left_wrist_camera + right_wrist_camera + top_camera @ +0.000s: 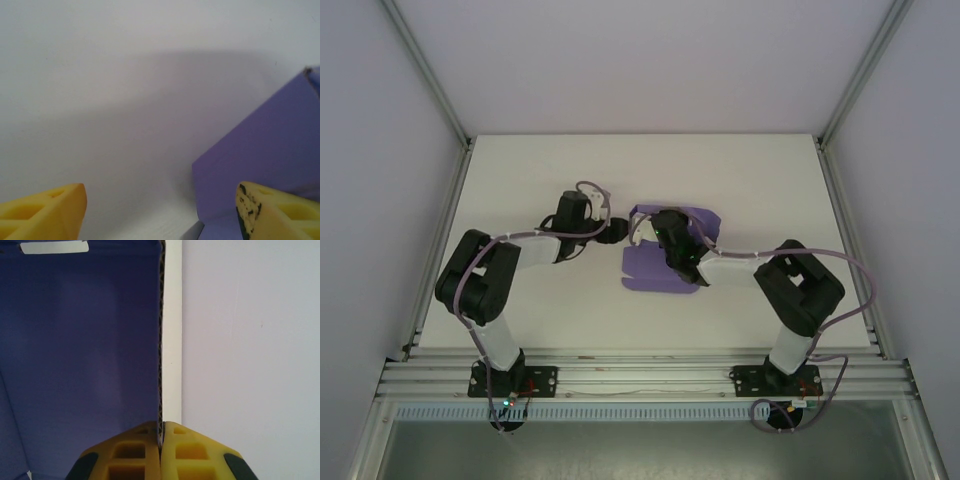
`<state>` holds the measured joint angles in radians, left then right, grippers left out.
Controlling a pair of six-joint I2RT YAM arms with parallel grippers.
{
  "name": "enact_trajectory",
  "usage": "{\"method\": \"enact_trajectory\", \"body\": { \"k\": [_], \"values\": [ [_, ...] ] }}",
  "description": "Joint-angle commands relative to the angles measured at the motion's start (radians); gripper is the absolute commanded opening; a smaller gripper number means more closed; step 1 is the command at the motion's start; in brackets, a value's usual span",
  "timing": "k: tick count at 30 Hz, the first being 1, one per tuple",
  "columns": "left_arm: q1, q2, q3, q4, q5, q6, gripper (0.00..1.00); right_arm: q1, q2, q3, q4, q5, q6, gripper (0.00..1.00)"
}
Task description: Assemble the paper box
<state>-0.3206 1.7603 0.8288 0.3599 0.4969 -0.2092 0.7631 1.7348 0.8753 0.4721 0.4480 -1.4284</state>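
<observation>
White bench, pale walls all round. Centre frame, right hand clamped tight on the box panel; left hand spread wide at its edge.

Soft, even, bright light; faint diffuse shadows; wrist views slightly blurred.

white table, smooth top. long silver rail along near edge. left silver post and right silver post stand at 2 back corners. pale wall behind.
</observation>
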Motion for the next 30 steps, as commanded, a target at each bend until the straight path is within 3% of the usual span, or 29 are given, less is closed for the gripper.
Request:
{"method": "enact_trajectory", "body": {
  "k": [1,6,13,19,23,30],
  "values": [
    [-0.017,-0.008,-0.077,0.164,0.03,0.02,0.75,0.01,-0.007,0.011,-0.029,0.028,0.044,0.01],
    [-0.021,-0.024,-0.154,0.362,0.098,0.007,0.71,0.019,-0.017,0.005,-0.038,0.028,0.059,0.01],
    [-0.047,0.028,-0.079,0.329,0.111,0.058,0.64,0.024,-0.026,0.01,-0.067,0.017,0.086,0.01],
    [-0.076,0.062,-0.053,0.314,0.048,0.075,0.64,0.028,-0.045,0.026,-0.145,-0.005,0.137,0.0],
    [-0.11,0.074,-0.051,0.331,-0.045,0.093,0.58,0.034,-0.063,0.016,-0.161,-0.027,0.149,0.0],
    [-0.168,0.098,-0.021,0.327,-0.17,0.146,0.58,0.043,-0.079,0.043,-0.292,-0.054,0.225,0.0]
  ]
}}
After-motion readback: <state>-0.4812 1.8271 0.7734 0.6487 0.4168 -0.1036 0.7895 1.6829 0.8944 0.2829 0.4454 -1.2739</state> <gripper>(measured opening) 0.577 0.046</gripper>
